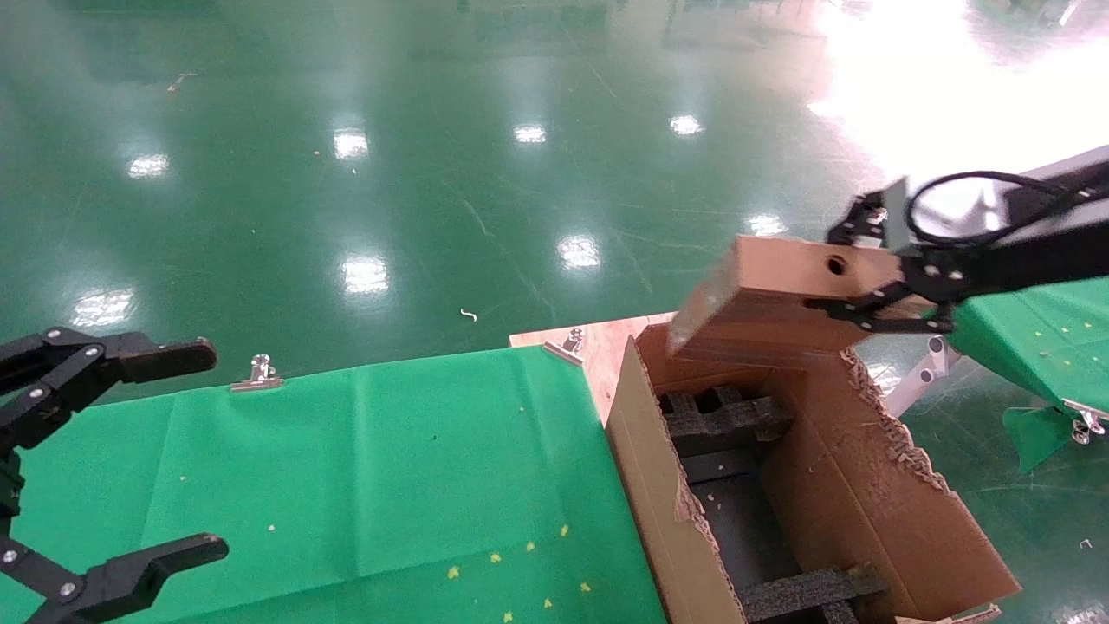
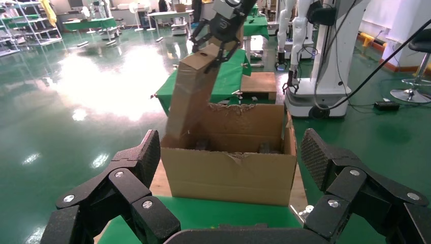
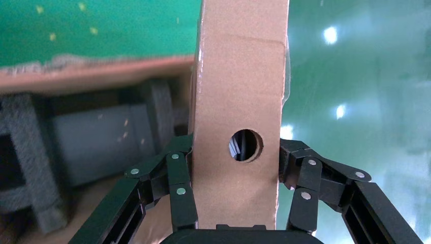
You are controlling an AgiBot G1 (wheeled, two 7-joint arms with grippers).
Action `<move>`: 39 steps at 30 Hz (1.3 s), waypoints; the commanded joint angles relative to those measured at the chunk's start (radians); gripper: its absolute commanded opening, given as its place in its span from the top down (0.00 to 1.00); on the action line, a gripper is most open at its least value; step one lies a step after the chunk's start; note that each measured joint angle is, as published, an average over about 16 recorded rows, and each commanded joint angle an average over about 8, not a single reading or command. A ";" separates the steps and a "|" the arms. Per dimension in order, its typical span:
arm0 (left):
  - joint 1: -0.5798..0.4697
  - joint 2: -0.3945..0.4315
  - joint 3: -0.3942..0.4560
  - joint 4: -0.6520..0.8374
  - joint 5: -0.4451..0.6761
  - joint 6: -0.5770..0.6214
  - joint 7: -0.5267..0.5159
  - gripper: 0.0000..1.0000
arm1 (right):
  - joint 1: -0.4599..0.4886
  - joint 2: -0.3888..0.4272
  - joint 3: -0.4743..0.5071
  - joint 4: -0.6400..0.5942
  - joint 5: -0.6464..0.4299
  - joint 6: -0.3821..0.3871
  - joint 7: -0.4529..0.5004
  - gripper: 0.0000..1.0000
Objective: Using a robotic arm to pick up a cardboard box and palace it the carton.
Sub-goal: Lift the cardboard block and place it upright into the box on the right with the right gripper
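My right gripper (image 1: 853, 277) is shut on the small brown cardboard box (image 1: 771, 299) and holds it tilted above the far end of the carton (image 1: 875, 485). In the right wrist view the box (image 3: 239, 101) stands between the fingers (image 3: 178, 178), with a round hole facing the camera. The carton is large and deep, with ragged flap edges and black foam blocks (image 1: 723, 420) inside. In the left wrist view the box (image 2: 190, 96) hangs from the right gripper (image 2: 216, 43) with its lower end at the carton's rim (image 2: 228, 173). My left gripper (image 1: 204, 451) is open and empty over the green table.
A green cloth (image 1: 364, 485) covers the table left of the carton, held by metal clips (image 1: 258, 373). A second green-covered table (image 1: 1040, 338) stands at the right. A glossy green floor (image 1: 433, 173) lies beyond. Another white robot base (image 2: 325, 76) stands behind the carton in the left wrist view.
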 commanded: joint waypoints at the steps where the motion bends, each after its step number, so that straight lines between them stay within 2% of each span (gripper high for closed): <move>1: 0.000 0.000 0.000 0.000 0.000 0.000 0.000 0.00 | 0.000 0.030 -0.010 0.004 -0.008 -0.001 0.005 1.00; 7: 0.000 0.000 0.000 0.000 0.000 0.000 0.000 0.00 | -0.067 0.094 -0.038 -0.005 0.009 0.041 0.077 1.00; 13: 0.000 0.000 0.001 0.000 0.000 0.000 0.000 0.00 | -0.181 0.160 -0.060 -0.004 0.073 0.155 0.210 1.00; 23: 0.000 0.000 0.001 0.000 -0.001 0.000 0.000 0.00 | -0.363 0.287 -0.115 0.136 0.185 0.413 0.561 1.00; 31: 0.000 0.000 0.001 0.000 -0.001 -0.001 0.001 0.00 | -0.469 0.401 -0.187 0.310 0.206 0.621 0.821 1.00; 34: 0.000 -0.001 0.001 0.000 -0.001 -0.001 0.001 0.00 | -0.492 0.423 -0.206 0.351 0.204 0.670 0.868 1.00; 39: 0.000 -0.001 0.001 0.000 -0.001 -0.001 0.001 0.00 | -0.505 0.433 -0.217 0.371 0.202 0.697 0.883 1.00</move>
